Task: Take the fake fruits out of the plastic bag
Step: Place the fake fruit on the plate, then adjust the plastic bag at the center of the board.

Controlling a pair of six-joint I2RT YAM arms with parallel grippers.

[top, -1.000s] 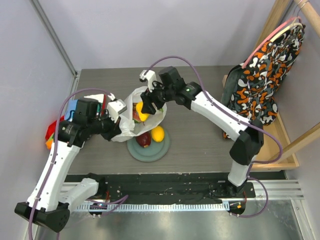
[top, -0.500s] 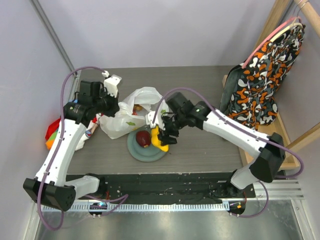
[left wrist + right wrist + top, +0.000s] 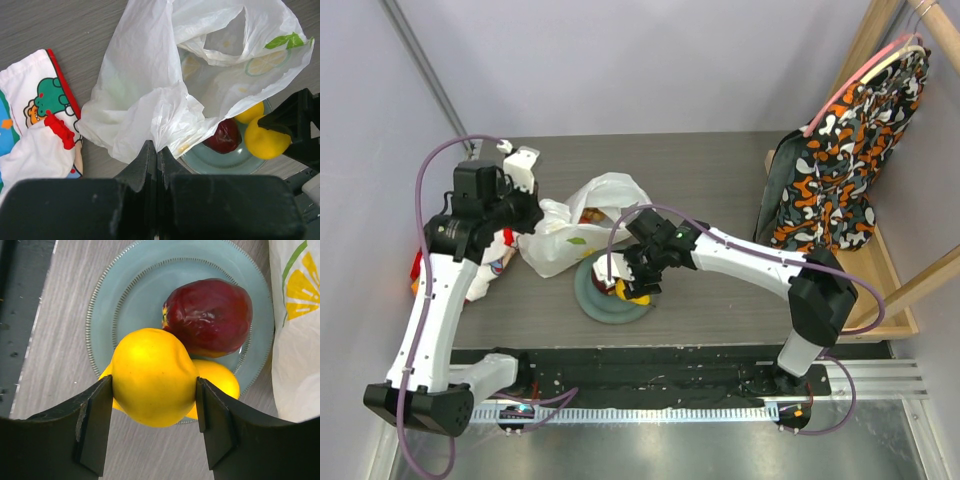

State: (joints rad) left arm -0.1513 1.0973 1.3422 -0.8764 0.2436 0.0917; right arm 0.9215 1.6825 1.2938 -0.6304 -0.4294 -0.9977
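"Yellow fruit [image 3: 152, 372] is down over the plate [image 3: 100, 305] now? A second ago it was at the bag's mouth."

"Yes. The right gripper [image 3: 153, 385] has carried it toward the near edge of the counter [image 3: 720, 170]. Its fingers [image 3: 95, 425] are clamped on either side of the fruit. It hangs above a second yellow fruit [image 3: 219, 377], with the dark red fruit [image 3: 207, 315] just beside. Whether it touches them, I cannot tell."

"And the left side?"

"The left gripper [image 3: 157, 150] has drawn a little farther toward the left edge, its fingers pressed together on a fold of the plastic bag [image 3: 150, 85]. The bag lies left of the counter's centre, its near hem draped over the plate's far rim."

"Anything around it?"

"A cartoon cloth [image 3: 35, 105], white with a green creature and red trim, lies by the left edge, just beside the bag. A patterned garment [image 3: 840, 150] in orange, black and white hangs past the right edge. From the left wrist, the bag's drooping film hides part of the plate."

"Surfaces?"

"The bag is thin, crinkled, translucent white, printed with lemon slices and a green leaf. The fruits are smooth, glossy and rounded. The plate is round and pale blue-grey with a ribbed rim. The counter is grey wood grain."
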